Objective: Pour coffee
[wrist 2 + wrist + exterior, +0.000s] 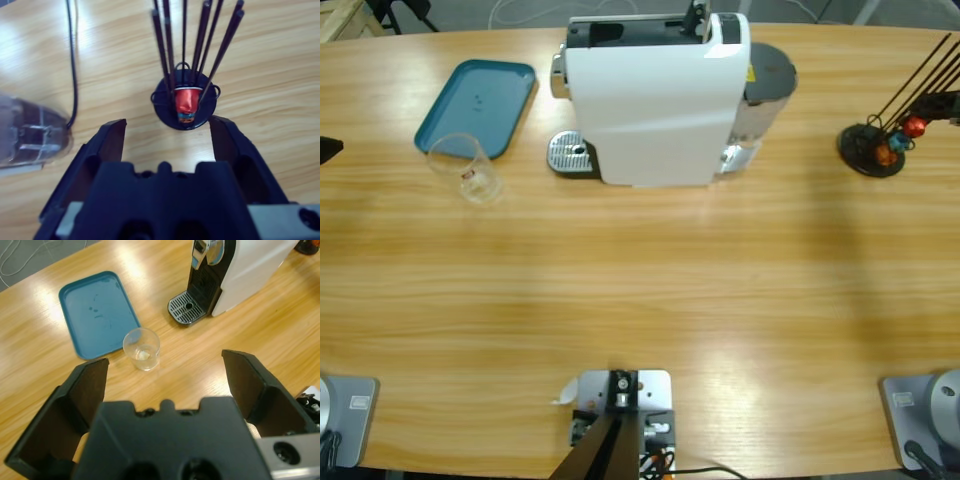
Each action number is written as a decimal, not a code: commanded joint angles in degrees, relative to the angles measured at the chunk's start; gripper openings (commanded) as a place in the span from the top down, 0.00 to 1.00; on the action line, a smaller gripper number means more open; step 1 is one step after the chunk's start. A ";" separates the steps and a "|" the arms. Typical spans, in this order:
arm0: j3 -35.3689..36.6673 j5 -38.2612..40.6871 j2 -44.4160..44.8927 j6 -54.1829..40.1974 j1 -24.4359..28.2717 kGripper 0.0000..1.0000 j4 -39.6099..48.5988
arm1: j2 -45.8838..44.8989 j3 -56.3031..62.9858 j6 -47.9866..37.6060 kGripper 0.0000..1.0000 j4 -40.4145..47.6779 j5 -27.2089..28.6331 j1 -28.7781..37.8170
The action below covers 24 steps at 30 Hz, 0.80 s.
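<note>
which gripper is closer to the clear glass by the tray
Left. The left gripper hangs open above the table with the glass just ahead of its jaws. The right gripper is open over the capsule rack, far across the table.

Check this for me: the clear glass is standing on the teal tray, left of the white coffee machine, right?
Not quite. The clear glass stands on the table, just off the teal tray, as the left wrist view shows. It is indeed left of the white coffee machine.

A long light-wood bench (640, 300) fills nearly the whole frame, with soft glare patches on its grain. Grey floor (520, 12) with pale cables (535, 10) shows along the top edge.
</note>
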<state>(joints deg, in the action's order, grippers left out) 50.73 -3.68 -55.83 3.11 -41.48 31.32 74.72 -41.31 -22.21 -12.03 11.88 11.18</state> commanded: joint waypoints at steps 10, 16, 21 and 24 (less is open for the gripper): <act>-4.06 -0.89 -0.95 0.69 0.88 0.02 -2.75 | 9.13 4.50 -0.62 0.28 6.67 -1.30 -3.79; -4.42 -0.89 -0.60 0.67 0.88 0.02 -2.75 | 10.18 4.66 -0.64 0.28 8.21 -0.86 -3.86; -4.50 -0.89 -0.60 0.69 0.88 0.02 -2.75 | 10.73 4.66 -0.51 0.30 8.74 -0.45 -4.25; -4.50 -0.89 -0.60 0.67 0.88 0.02 -2.75 | 11.18 4.66 -0.37 0.36 8.79 -0.40 -4.52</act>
<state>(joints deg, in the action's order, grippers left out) 48.69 -3.69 -55.88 3.46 -41.07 29.14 83.21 -38.35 -22.23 -3.91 11.21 7.93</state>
